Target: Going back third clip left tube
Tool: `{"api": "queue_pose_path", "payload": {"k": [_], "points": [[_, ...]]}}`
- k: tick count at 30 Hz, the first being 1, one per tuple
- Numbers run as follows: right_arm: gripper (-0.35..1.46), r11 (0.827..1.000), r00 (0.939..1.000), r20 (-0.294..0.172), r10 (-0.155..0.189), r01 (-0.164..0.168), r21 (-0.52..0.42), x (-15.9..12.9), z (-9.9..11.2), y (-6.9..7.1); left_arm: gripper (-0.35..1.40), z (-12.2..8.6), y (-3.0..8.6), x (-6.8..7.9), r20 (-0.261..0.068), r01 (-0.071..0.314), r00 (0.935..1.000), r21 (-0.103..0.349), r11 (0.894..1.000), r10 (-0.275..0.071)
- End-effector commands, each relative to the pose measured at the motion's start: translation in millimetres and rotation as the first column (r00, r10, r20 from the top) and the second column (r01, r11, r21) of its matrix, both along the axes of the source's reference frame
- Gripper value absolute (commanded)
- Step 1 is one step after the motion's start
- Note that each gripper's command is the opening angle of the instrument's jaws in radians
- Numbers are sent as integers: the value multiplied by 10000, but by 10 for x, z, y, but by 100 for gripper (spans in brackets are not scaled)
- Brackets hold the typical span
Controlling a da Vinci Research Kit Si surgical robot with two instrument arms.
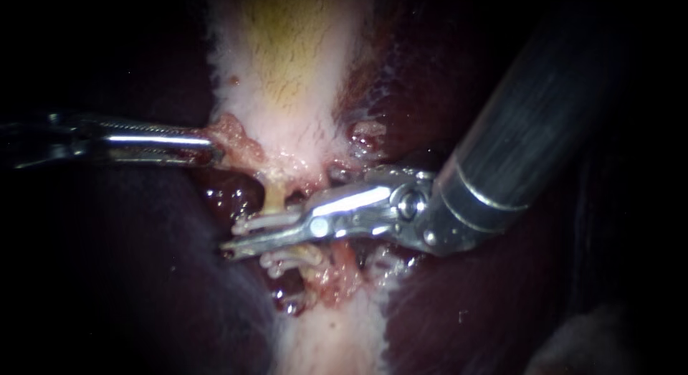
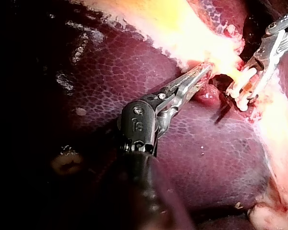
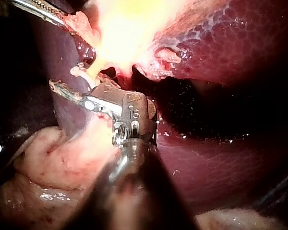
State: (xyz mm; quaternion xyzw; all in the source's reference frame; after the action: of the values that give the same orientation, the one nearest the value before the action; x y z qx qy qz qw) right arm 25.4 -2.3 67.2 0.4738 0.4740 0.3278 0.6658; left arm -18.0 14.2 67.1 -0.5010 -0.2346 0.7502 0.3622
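Backdrop: no worktop in sight, just dark purple liver (image 1: 444, 296) on all sides fading to black, with the pale, yellow-streaked gallbladder (image 1: 287, 67) running down the middle.
Left instrument (image 1: 212, 147): comes in flat from the left. Its claw is pinched narrow on the ragged pink fringe of the gallbladder, holding it off to the side.
Right instrument (image 1: 231, 247): fat shaft from the upper right, with a long thin tip lying across the clipped spot. Honestly can't tell if its claw is open or closed, it reads edge-on in every view.
Left tube (image 1: 275, 199): short yellowish strand dropping from the gallbladder's lower end, just beside that tip.
Clips (image 1: 251, 222): small white ones bunched on the tube, touching or just beside the right tip. I can't count them for sure.
How it'll handle: the tube looks thin, soft and wet, so I'd guess floppy, slippery and easy to tear. The clips look light and stiff, but they only sit as firm as the tube does.
Where to grab: not the tube or the clips. The gallbladder fringe the left one has seems the safe handle.
Next move, my take: the right tip eases out along its own shaft line, no sideways drag.
Risk: snagging a clip on the way out and yanking the tube.
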Motion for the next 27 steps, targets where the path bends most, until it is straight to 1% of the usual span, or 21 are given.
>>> {"api": "queue_pose_path", "payload": {"k": [1, 4, 7, 10, 12, 14, 15, 17, 18, 23, 26, 27], "points": [[44, 9998, 10000, 20, 69, -69, -167, -2, 5, 0, -35, 0, 0, 0, 2, -1, 10000, -3, 10000, 1], [46, 9981, 9996, 34, 276, -273, -553, -4, 20, 2, -35, 0, 0, 0, 2, 0, 10000, -3, 10000, 0], [47, 9916, 9996, 51, 271, -262, -1266, -9, 32, 6, -35, -1, 0, 0, 1, 1, 10000, -3, 10000, -1], [48, 9776, 9997, 131, 229, -197, -2098, -17, 42, 11, -35, -1, -1, 0, 1, 0, 10000, -4, 10000, 0], [49, 9611, 9991, 274, 338, -250, -2752, -22, 45, 14, -35, -1, -1, 0, 1, 0, 10000, -4, 10000, 0], [49, 9462, 9986, 262, 459, -350, -3218, -28, 46, 16, -35, -1, -1, 0, 1, 0, 10000, -4, 10000, 0], [49, 9333, 9981, 263, 557, -427, -3565, -33, 46, 16, -35, -1, -1, 1, 2, -2, 10000, -4, 10000, 2], [50, 9188, 9980, 233, 588, -450, -3921, -40, 44, 15, -35, -1, -1, 1, 3, -4, 10000, -4, 10000, 4], [50, 9077, 9981, 199, 583, -447, -4172, -45, 43, 14, -35, 0, -1, 1, 5, -6, 10000, -4, 10000, 6], [50, 8808, 9982, 144, 590, -453, -4712, -68, 38, 12, -35, 0, -1, 1, 6, -7, 10000, -4, 10000, 7], [50, 8667, 9988, 52, 481, -391, -4973, -84, 33, 13, -35, 0, -1, 2, 8, -11, 10000, -4, 10000, 11], [50, 8596, 9992, -5, 408, -353, -5097, -92, 30, 14, -35, 0, -1, 2, 10, -14, 10000, -4, 10000, 14]]}}
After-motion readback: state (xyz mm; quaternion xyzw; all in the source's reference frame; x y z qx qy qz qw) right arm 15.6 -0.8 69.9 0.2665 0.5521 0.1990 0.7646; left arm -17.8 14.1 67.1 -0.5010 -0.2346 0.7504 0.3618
